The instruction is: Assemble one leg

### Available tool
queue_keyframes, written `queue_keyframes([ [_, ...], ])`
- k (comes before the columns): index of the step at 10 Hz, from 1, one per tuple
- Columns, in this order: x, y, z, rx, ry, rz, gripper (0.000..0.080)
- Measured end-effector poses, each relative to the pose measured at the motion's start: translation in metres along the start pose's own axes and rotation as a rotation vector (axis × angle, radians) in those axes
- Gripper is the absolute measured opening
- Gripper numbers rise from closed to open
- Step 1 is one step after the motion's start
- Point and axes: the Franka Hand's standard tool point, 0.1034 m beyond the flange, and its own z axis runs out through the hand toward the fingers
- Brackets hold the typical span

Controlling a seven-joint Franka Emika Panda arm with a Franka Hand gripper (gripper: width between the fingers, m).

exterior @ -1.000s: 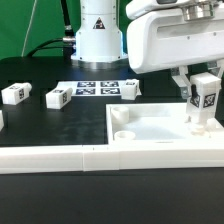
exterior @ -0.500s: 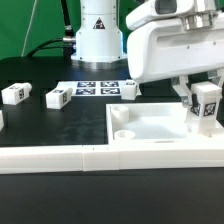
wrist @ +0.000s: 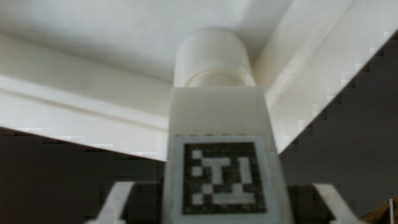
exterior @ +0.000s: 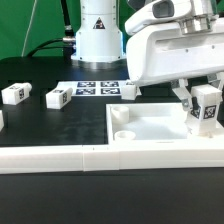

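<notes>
Jaws of the gripper [exterior: 203,92] are clamped on the leg [exterior: 205,108] near its top, so it hangs upright below them, tag showing. Bottom end is over the panel [exterior: 150,125] at the exterior view's right; can't tell if it's touching.

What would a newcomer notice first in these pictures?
The arm's fingers clamp a tagged leg upright over the white panel, on the exterior view's right. Next, loose legs lie on the black table at the exterior view's left, with the marker board behind the panel.
</notes>
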Motion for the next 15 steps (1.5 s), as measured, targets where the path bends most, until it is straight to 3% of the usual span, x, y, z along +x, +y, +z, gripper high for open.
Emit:
queue_keyframes([
  [1,0.0,0.0,0.0,0.0,0.0,0.0,0.0294],
  [2,0.0,0.0,0.0,0.0,0.0,0.0,0.039],
  [3,0.0,0.0,0.0,0.0,0.0,0.0,0.039],
  [4,0.0,0.0,0.0,0.0,0.0,0.0,0.0561],
  [5,0.0,0.0,0.0,0.0,0.0,0.0,0.0631],
  [9,0.0,0.0,0.0,0.0,0.0,0.001,0.0648],
  [12,0.003,-0.003,-0.018,-0.003,-0.001,-0.005,0.0648],
  [15,-0.003,-0.006,-0.02,0.007,-0.043,-0.013,0.0648],
])
